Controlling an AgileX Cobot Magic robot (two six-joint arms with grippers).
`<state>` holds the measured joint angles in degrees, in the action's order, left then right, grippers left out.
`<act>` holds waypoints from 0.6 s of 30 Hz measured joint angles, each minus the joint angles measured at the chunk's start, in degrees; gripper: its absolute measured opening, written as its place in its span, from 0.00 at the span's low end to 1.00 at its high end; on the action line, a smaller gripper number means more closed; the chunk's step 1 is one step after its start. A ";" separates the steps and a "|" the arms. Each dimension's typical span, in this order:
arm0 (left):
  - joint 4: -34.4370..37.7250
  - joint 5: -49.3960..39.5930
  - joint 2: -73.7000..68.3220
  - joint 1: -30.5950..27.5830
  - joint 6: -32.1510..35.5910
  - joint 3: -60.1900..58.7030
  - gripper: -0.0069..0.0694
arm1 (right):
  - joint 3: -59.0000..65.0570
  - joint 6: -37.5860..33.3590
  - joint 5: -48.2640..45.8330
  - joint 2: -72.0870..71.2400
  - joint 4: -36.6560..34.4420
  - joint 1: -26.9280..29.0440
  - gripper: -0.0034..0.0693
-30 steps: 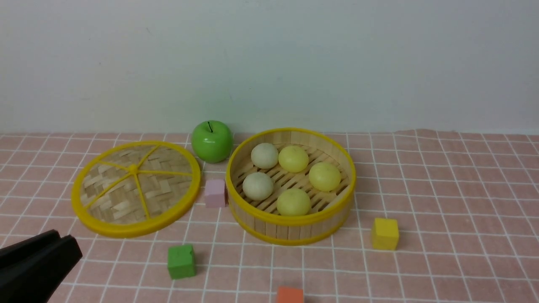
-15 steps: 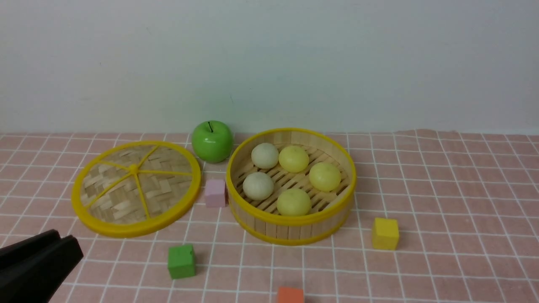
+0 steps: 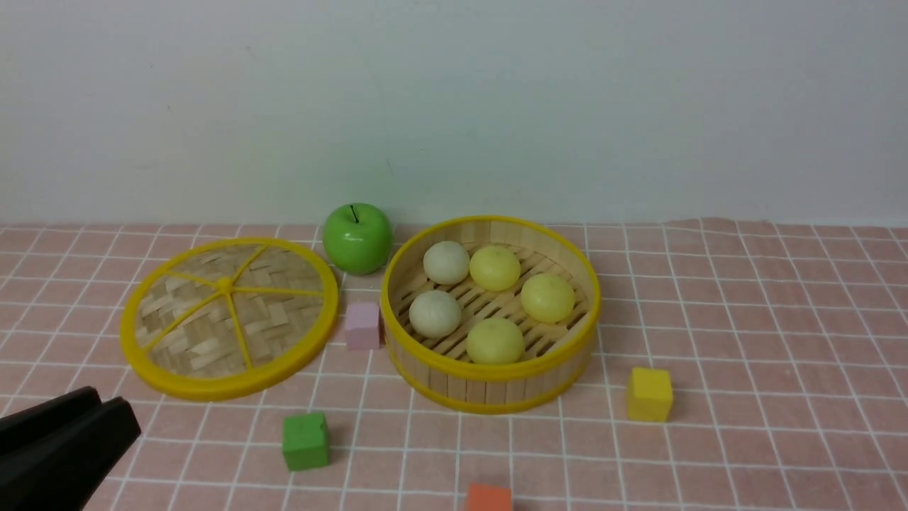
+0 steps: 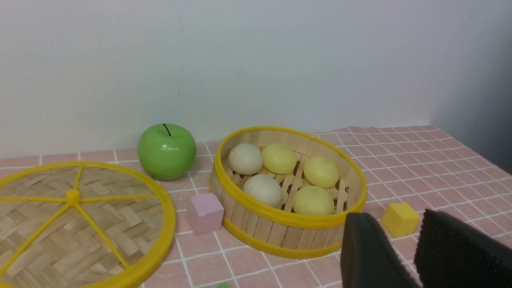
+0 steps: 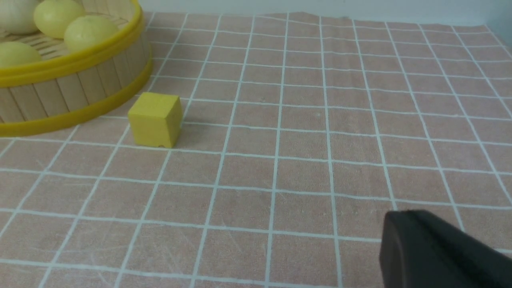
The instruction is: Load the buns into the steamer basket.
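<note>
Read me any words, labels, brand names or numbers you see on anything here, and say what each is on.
None: no readable text in any view.
The steamer basket, woven lid, green apple and yellow cube are all unmarked.

The small orange cube [image 3: 489, 497] was cut by the front view's bottom edge. The black left gripper [image 3: 117, 419] ran off that view's corner. In the right wrist view only one dark fingertip [image 5: 432, 250] showed, the round bamboo steamer basket [image 5: 72, 60] cropped at the edge.
</note>
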<state>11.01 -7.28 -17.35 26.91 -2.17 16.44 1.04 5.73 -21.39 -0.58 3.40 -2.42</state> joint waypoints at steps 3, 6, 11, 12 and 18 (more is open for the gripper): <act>0.00 0.00 0.00 0.00 0.00 0.00 0.38 | 0.00 0.00 0.00 0.00 0.00 0.00 0.06; -1.08 1.18 0.21 0.00 0.00 -0.70 0.38 | 0.00 0.00 0.00 0.00 0.00 0.00 0.06; -2.97 6.82 4.98 -5.13 -0.05 -4.78 0.38 | 0.00 0.00 0.00 0.00 -0.11 0.00 0.06; -2.84 7.28 5.30 -5.59 -0.05 -5.03 0.38 | 0.00 0.00 0.00 0.00 -0.11 0.00 0.06; 1.66 6.60 15.95 -21.53 -0.11 -15.92 0.32 | 0.00 0.00 0.00 0.00 -0.11 0.00 0.07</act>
<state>12.66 -0.68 -1.40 5.38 -2.28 0.52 1.04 5.73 -21.39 -0.58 3.29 -2.42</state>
